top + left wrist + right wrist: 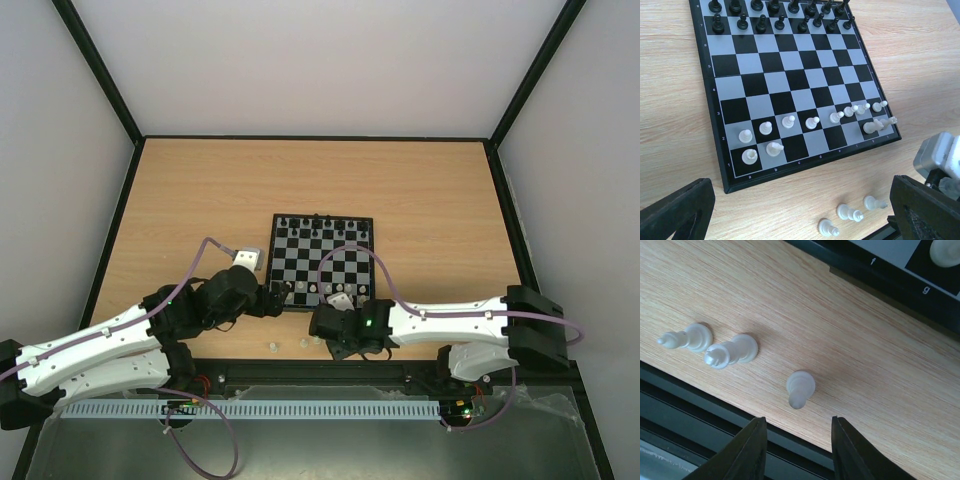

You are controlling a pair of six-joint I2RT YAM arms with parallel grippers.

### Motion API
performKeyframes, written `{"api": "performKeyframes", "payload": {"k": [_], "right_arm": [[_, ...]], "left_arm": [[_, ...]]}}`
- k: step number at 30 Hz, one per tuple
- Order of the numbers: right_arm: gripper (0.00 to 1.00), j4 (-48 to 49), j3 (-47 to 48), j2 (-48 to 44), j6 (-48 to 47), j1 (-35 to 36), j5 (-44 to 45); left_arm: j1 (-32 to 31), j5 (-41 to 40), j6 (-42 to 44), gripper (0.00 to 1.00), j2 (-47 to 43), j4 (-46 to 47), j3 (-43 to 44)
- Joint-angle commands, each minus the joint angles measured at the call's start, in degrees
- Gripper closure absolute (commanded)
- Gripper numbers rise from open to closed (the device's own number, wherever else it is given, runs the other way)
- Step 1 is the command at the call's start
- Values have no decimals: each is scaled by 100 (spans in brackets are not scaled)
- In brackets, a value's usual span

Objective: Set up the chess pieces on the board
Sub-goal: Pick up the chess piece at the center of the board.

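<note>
Right wrist: three pale translucent chess pieces (800, 387) off board (890, 281); right pincer (797, 450) half-open, empty; left pincer (800, 205) wide.

One chessboard (771, 83); apparently sixteen black chessmen (761, 23), their back row being cropped; twelve white chessmen (788, 121) on its squares; three loose white pieces (849, 212) on the table (920, 60).

The board (322, 262) lies mid-table (200, 190). Black men (320, 222) line its far edge and white men (312, 290) stand along its near edge. Loose men (272, 347) lie by the table's near edge, between the left arm (100, 350) and the right arm (450, 320).
</note>
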Motion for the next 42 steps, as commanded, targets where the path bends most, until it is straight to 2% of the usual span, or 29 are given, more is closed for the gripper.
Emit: {"api": "performKeyframes", "payload": {"k": [1, 19, 42], "right_arm": [[64, -234, 123, 185, 145, 90, 120], [64, -50, 193, 578, 1, 82, 201], [64, -72, 211, 576, -52, 83, 282]], "left_arm": [[-31, 8, 4, 1, -1, -4, -63], [-32, -10, 21, 1, 19, -5, -52], [-31, -19, 4, 1, 19, -23, -34]]}}
